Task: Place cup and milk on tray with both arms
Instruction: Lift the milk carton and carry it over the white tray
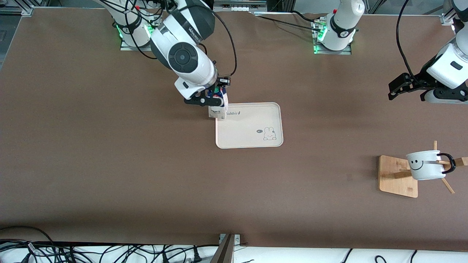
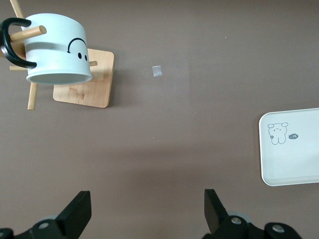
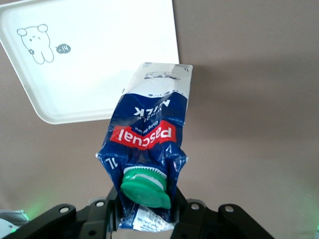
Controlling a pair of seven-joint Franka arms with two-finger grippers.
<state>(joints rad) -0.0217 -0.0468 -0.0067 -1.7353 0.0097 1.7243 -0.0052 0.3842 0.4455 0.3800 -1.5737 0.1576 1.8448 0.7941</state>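
My right gripper (image 1: 214,95) is shut on the top of the milk (image 1: 218,107), a crumpled blue and white carton (image 3: 147,134) with a green cap. The carton hangs upright over the corner of the cream tray (image 1: 252,131) that lies toward the right arm's end; whether its base touches, I cannot tell. The tray (image 3: 99,59) is bare. The white smiley cup (image 1: 426,166) hangs by its black handle on a wooden rack peg. My left gripper (image 1: 396,89) is open and holds nothing, over bare table at the left arm's end. In the left wrist view the cup (image 2: 57,50) is well apart from that gripper (image 2: 148,211).
The wooden rack base (image 1: 396,182) stands under the cup, its pegs sticking out around the cup. A small grey patch (image 2: 157,71) lies on the brown table beside the rack. Cables run along the table's edge nearest the front camera.
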